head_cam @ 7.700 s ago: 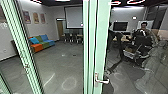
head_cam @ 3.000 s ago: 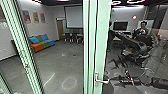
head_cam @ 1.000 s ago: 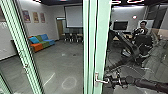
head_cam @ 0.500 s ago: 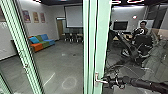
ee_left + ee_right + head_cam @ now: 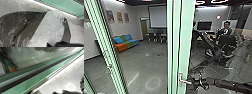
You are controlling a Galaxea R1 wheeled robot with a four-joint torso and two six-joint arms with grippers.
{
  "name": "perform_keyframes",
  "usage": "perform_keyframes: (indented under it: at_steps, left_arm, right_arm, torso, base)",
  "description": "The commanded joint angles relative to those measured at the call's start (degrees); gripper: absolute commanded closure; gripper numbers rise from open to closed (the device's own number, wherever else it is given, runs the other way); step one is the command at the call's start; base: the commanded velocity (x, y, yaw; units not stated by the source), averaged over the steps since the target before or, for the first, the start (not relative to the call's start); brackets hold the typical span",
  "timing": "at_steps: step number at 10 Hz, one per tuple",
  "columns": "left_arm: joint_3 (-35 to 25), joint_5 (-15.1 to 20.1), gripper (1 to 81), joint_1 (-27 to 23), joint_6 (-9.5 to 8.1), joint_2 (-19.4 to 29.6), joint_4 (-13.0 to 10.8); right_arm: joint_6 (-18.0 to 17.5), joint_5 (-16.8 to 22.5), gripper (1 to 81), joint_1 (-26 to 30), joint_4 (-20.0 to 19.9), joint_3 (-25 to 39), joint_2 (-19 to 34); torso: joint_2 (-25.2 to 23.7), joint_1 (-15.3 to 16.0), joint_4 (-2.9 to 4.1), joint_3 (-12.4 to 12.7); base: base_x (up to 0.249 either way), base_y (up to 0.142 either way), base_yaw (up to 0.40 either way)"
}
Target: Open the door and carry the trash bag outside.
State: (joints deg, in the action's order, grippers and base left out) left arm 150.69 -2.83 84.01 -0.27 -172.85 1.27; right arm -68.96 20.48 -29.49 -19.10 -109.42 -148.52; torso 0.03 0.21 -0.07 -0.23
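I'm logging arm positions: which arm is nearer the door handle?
Right: the right gripper is close beside the door handle; the left arm is away from it, by the trash bag.

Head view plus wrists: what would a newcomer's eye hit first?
Probably the pale green door frame down the middle of the head view, with the right arm reaching to its silver lever handle. Next, the orange, green and blue sofa left of it. In the left wrist view, the shiny dark trash bag.
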Motion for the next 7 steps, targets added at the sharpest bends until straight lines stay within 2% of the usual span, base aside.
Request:
perform_keyframes:
  at_steps: [1,4,7]
  left_arm:
    - [-0.13,2.83,81.1,-3.27,-0.08,-0.13,0.31]
    - [-0.13,2.83,81.1,-3.27,-0.08,0.05,0.23]
    - [-0.13,2.92,81.1,-3.36,-0.08,0.13,0.31]
  right_arm:
    - [-5.92,5.54,1.0,6.42,6.17,0.37,-1.72]
    - [-6.1,5.97,1.0,0.97,11.1,-1.92,-3.56]
    - [-6.1,7.12,1.0,0.08,12.6,-3.68,-5.59]
  torso:
    - [-0.03,0.0,0.0,0.0]
    - [-0.03,-0.02,0.0,0.02]
    - [-0.03,-0.05,0.0,0.07]
  base:
    - [0.0,0.0,0.0]
    - [0.0,0.0,0.0]
    - [0.0,0.0,0.0]
